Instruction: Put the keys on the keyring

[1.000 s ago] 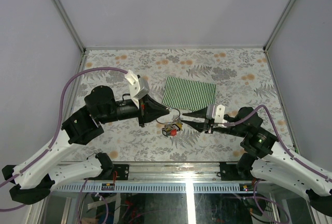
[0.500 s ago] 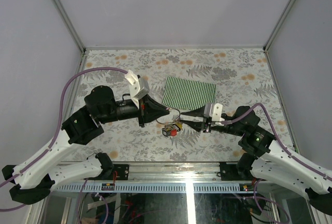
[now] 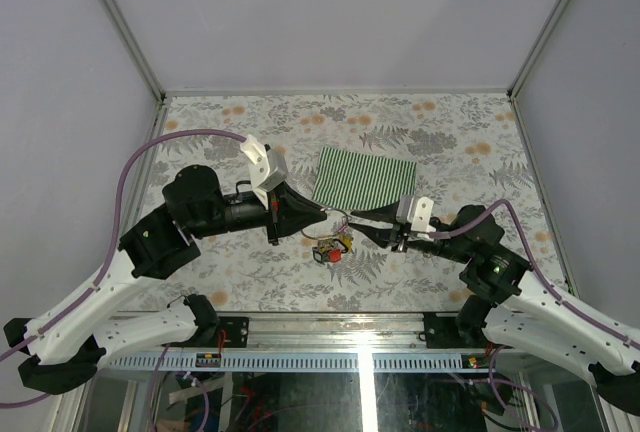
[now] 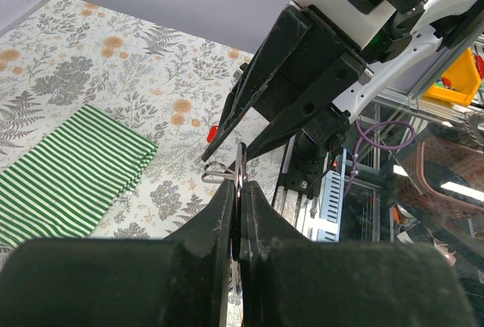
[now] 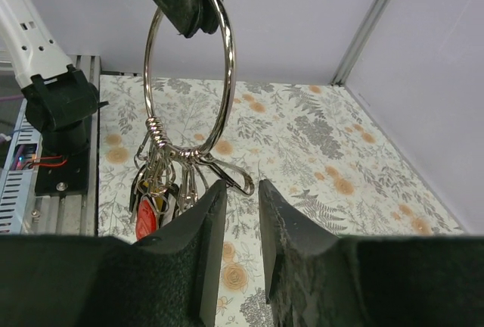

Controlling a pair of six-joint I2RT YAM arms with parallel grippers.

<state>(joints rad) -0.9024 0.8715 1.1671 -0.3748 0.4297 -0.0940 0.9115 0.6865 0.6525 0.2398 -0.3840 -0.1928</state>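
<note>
My left gripper is shut on the silver keyring and holds it upright above the table. It shows edge-on between the fingers in the left wrist view. A bunch of red-, yellow- and black-tagged keys and wire clips hangs from the ring. My right gripper is open and empty. In the right wrist view its tips sit just below the ring, close to a hanging clip. A red tag hangs from the ring with the keys. No loose black-tagged key shows.
The green-and-white striped cloth lies flat just behind the two grippers, also in the left wrist view. The floral table is bounded by grey walls, with the metal rail along its near edge.
The right gripper shifted a little sideways, staying just below the ring. The left arm and the ring have stayed still.
</note>
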